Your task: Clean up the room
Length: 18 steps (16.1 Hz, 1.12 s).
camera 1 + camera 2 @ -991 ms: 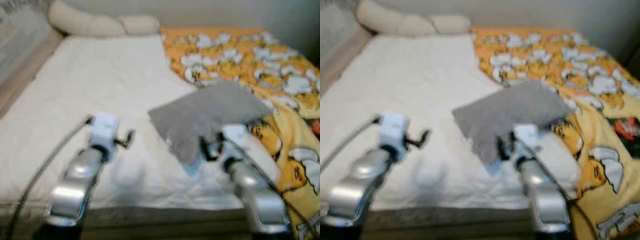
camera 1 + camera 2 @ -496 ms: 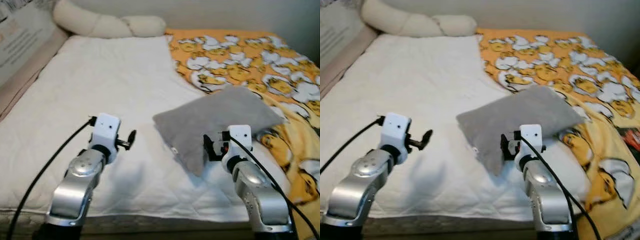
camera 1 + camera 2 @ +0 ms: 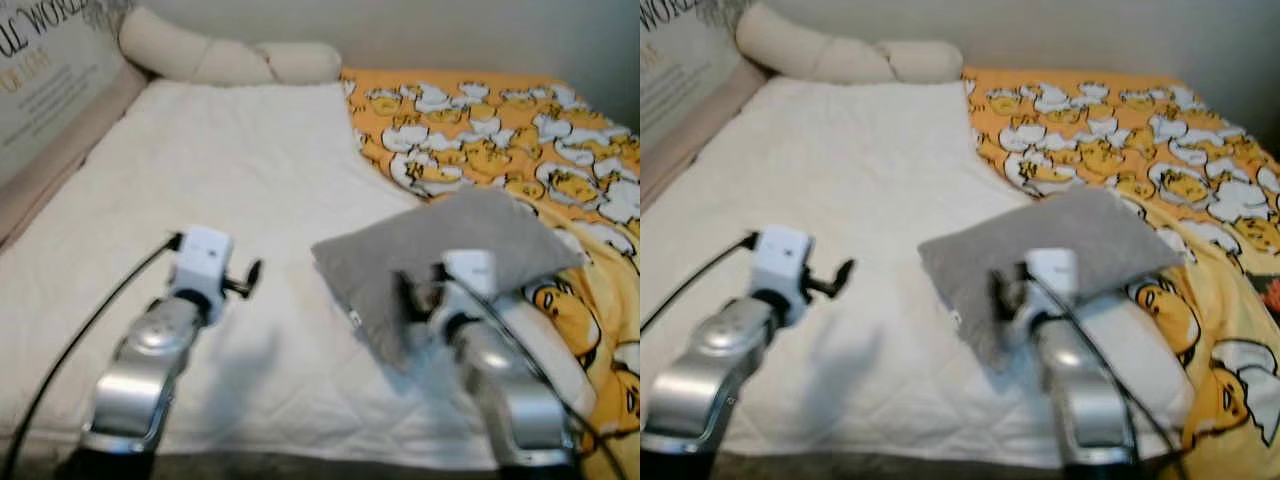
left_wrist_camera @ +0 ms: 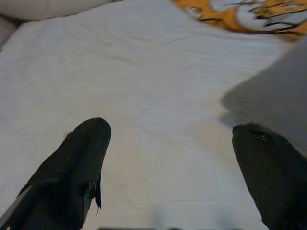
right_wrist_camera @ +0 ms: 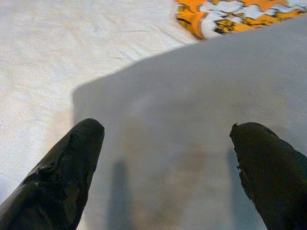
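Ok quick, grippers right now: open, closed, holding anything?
Left gripper: open, empty, above the white sheet.
Right gripper: open, holding nothing, fingers spread over the grey pillow.

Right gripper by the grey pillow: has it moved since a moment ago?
Yes, slightly. The right gripper has edged forward over the grey pillow, covering more of its near edge than before, fingers open.

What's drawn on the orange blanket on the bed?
The orange blanket is covered in yellow-and-white cartoon characters, like ducks. It shows best in the right eye view.
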### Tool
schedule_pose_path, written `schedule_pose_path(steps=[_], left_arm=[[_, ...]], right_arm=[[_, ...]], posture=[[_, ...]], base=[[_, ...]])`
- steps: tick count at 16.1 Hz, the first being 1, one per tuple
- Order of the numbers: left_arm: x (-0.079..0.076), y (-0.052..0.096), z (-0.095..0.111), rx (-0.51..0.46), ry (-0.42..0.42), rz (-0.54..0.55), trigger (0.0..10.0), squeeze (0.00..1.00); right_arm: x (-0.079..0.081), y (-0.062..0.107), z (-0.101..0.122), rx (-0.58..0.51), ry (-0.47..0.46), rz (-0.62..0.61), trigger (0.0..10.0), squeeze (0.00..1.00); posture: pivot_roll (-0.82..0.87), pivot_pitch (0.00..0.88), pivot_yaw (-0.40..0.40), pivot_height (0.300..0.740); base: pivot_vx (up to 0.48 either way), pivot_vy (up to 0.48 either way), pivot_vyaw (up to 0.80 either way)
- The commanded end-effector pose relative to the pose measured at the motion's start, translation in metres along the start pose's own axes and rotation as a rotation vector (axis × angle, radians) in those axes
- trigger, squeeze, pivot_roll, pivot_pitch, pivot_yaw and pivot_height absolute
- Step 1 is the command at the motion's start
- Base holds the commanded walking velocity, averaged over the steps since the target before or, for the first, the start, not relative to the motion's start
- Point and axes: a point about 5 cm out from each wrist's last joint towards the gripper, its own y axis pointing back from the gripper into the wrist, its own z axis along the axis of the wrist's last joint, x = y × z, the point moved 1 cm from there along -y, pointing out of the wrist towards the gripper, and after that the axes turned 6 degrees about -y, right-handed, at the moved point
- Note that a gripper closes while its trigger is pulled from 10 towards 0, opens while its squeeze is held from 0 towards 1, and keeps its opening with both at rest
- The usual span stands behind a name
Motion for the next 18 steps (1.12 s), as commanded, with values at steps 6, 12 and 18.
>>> schedule_pose_path(steps=[6,12,18], left_arm=[[-0.004,-0.001,0.005,-0.021,0.001,-0.009,10.0,0.0],[-0.004,-0.002,0.002,-0.004,0.001,0.001,10.0,0.0],[-0.017,0.006,0.006,-0.047,-0.073,-0.106,10.0,0.0]], right_arm=[[-0.012,0.0,0.002,-0.003,0.008,-0.037,10.0,0.0],[-0.025,-0.003,0.003,-0.006,-0.021,-0.093,10.0,0.0],[-0.065,-0.011,0.014,-0.031,-0.089,-0.268,10.0,1.0]], posture=[[-0.09,0.0,-0.023,0.74],[-0.1,0.0,-0.012,0.74],[-0.12,0.0,0.033,0.74]], base=[[0.18,0.0,0.0],[0.0,0.0,0.0],[0.0,0.0,0.0]])
